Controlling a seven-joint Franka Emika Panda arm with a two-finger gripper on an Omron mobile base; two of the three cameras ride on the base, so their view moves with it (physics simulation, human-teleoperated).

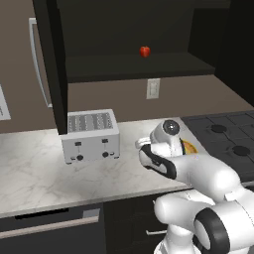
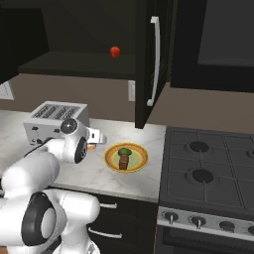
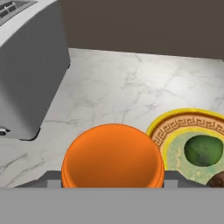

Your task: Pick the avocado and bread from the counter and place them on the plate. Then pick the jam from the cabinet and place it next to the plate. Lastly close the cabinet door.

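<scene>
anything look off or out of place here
Little stands out. The dark upper cabinet's door hangs open, and a small red round fruit sits alone on its shelf. The dark green avocado and brown bread chunk lie neatly on the yellow-rimmed plate; nothing is spilled.

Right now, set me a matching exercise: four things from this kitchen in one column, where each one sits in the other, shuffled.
Things:
1. avocado
2. jam
3. red fruit
4. toaster

Places:
A. on the cabinet shelf
B. on the counter under the open cabinet door
C. on the plate
D. between the gripper fingers, beside the plate

Pairs: 1-C, 2-D, 3-A, 4-B
</scene>
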